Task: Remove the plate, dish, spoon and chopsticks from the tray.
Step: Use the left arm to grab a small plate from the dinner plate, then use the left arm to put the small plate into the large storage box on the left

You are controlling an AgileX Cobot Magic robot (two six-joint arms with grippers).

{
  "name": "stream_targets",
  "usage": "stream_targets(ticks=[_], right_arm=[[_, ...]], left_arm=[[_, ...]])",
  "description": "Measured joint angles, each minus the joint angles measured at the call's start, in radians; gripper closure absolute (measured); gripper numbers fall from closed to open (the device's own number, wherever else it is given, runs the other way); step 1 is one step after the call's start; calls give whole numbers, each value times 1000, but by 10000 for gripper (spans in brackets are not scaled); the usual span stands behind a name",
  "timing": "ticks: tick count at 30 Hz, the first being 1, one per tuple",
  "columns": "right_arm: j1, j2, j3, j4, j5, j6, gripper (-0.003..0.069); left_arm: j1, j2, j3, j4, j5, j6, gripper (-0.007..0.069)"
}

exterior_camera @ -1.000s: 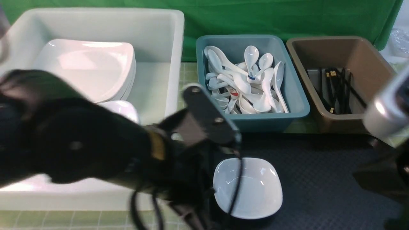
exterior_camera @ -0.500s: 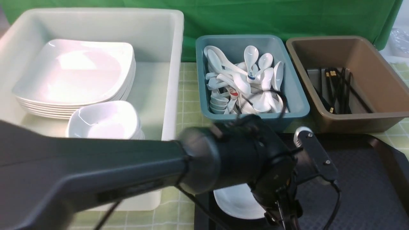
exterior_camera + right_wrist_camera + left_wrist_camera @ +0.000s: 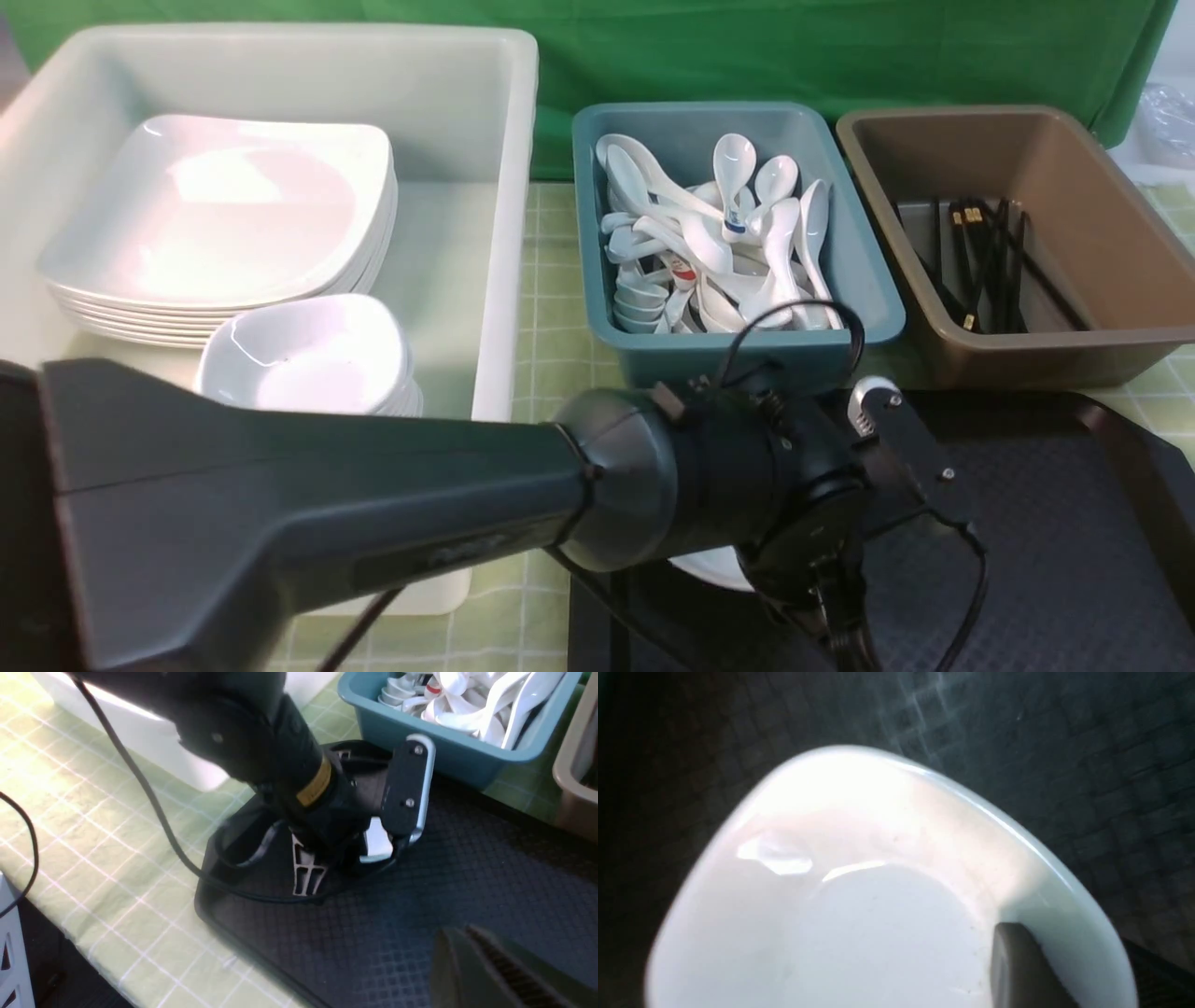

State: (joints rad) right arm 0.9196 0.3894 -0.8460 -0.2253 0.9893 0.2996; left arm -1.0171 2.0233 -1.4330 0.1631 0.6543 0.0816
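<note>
Dish last on the tray

Judging by the tray (image 3: 1074,523), you're nearly done: no plate, spoon or chopsticks show on it, only the dish (image 3: 859,896) near its left end. Your left hand (image 3: 308,875) is down on it, one finger (image 3: 1017,966) inside the rim; whether it's clamped, I cannot tell. Your right hand (image 3: 486,970) is closed, well apart.

Front view: the left arm (image 3: 373,523) conceals most of the dish (image 3: 711,567). Left wrist view: dish cropped and blurred.
</note>
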Motion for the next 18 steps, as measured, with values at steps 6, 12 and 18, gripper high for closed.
stream_targets(ticks=[6,12,18], right_arm=[[0,0,0,0,-21,35,622],[0,0,-3,1,-159,49,622],[0,26,-40,11,-223,52,622]], left_arm=[[-56,-203,-5,-50,110,-8,595],[-58,-535,-6,14,159,-44,595],[95,-723,95,243,306,-132,595]])
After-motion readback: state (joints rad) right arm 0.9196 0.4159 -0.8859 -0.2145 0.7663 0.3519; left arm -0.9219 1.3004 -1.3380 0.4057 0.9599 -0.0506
